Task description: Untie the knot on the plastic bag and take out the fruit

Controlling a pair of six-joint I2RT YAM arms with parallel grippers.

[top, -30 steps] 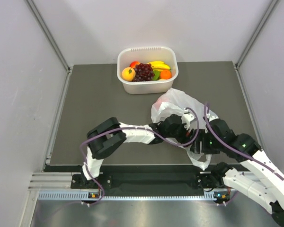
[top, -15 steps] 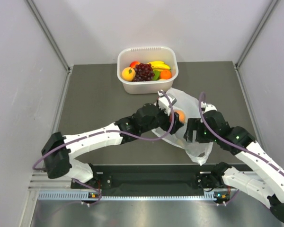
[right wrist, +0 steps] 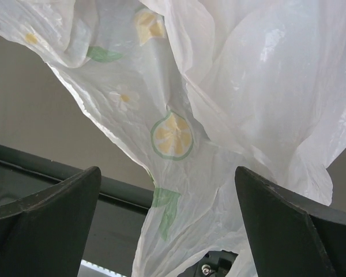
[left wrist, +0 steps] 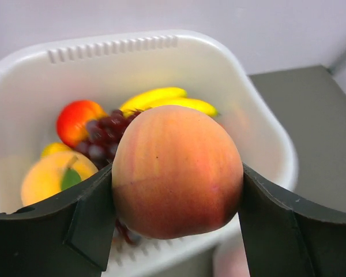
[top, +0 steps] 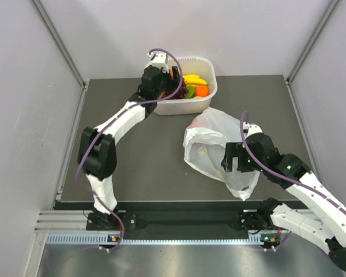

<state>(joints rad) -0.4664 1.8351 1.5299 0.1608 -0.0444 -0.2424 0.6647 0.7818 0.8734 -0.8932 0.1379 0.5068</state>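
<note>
White tub (left wrist: 132, 69) w/ fruit (left wrist: 78, 118); L jaws clamp peach (left wrist: 176, 170) over it, R jaws apart.

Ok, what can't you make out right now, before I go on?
- Fruit left in the plastic bag: top view, crumpled plastic hides the inside.
- The knot: in no view; bag folds fill the right wrist view.
- White tub's left half: top view, the left end effector holding the peach covers it.
</note>
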